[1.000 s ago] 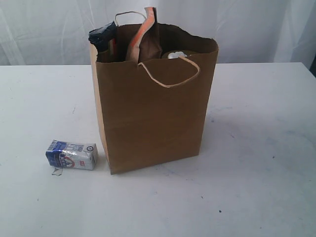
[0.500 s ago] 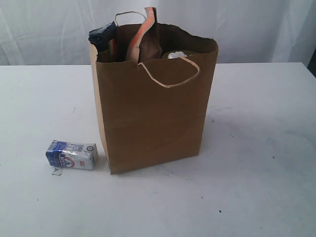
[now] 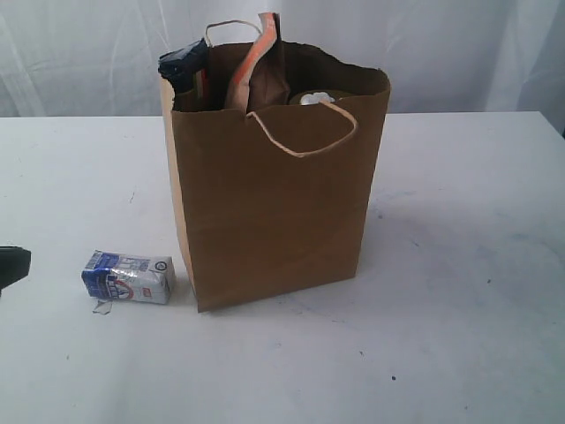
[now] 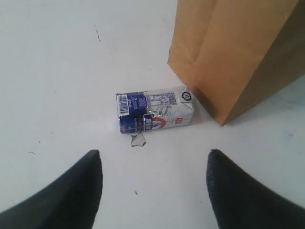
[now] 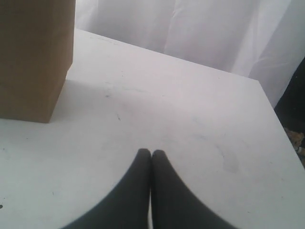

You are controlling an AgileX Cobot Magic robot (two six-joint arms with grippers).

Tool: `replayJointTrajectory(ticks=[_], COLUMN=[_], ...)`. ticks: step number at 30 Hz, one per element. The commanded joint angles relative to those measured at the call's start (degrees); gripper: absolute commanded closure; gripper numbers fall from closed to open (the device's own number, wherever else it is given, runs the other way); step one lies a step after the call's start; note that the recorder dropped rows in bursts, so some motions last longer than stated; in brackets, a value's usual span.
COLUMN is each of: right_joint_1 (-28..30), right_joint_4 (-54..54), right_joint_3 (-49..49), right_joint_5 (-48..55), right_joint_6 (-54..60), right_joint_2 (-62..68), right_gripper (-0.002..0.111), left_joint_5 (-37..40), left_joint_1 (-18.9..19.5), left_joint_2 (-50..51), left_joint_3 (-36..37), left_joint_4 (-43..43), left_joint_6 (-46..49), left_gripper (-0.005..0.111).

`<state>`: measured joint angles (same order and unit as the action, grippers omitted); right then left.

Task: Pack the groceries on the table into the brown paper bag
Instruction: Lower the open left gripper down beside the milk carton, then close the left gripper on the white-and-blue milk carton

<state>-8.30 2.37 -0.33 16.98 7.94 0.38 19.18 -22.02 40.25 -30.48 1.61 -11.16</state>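
The brown paper bag point(image 3: 275, 190) stands upright mid-table with a pasta packet point(image 3: 184, 67), a brown pouch point(image 3: 262, 75) and a jar lid point(image 3: 316, 97) showing at its mouth. The small blue-white carton point(image 3: 128, 277) lies on its side on the table point(image 3: 459, 265) just left of the bag. My left gripper point(image 4: 153, 160) is open, its jaws wide apart, short of the carton point(image 4: 155, 112) and not touching it; its dark tip point(image 3: 12, 263) shows at the exterior view's left edge. My right gripper point(image 5: 151, 152) is shut and empty over bare table, right of the bag point(image 5: 35, 57).
A small torn scrap point(image 4: 138, 139) lies on the table beside the carton, between it and my left gripper. White curtains point(image 3: 459, 53) hang behind the table. The table's far edge point(image 5: 181, 59) shows in the right wrist view.
My left gripper's tip has come into the exterior view at the left edge. The bag and carton have not moved.
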Motion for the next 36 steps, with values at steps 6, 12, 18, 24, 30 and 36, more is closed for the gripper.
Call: replayJointTrajectory(ticks=[6, 12, 18, 24, 30, 36], right_joint_1=[0.33, 0.33, 0.33, 0.33, 0.33, 0.33], right_joint_4=[0.17, 0.17, 0.17, 0.17, 0.17, 0.17], right_joint_3=[0.33, 0.33, 0.33, 0.33, 0.33, 0.33], right_joint_5=[-0.34, -0.34, -0.34, -0.34, -0.34, -0.34], right_joint_6=[-0.28, -0.28, -0.28, -0.28, -0.28, -0.28], right_joint_2=[-0.38, -0.38, -0.38, -0.38, -0.38, -0.38], right_gripper=[0.108, 0.108, 0.108, 0.108, 0.108, 0.108], left_joint_5=[0.52, 3.64, 11.95, 18.95, 19.16, 25.57], left_joint_1=[-0.71, -2.7, -2.7, -2.7, -2.7, -0.78], left_joint_2=[9.0, 16.01, 23.96, 28.51, 30.19, 37.09], left_joint_3=[-2.68, -6.71, -12.29, -16.41, -17.72, -22.98], left_joint_4=[-6.47, -13.75, -14.15, -14.03, -11.6, -12.16], left_joint_6=[28.56, 42.83, 48.7, 60.68, 71.9, 74.56], left_gripper=[0.041, 0.041, 0.041, 0.041, 0.041, 0.041])
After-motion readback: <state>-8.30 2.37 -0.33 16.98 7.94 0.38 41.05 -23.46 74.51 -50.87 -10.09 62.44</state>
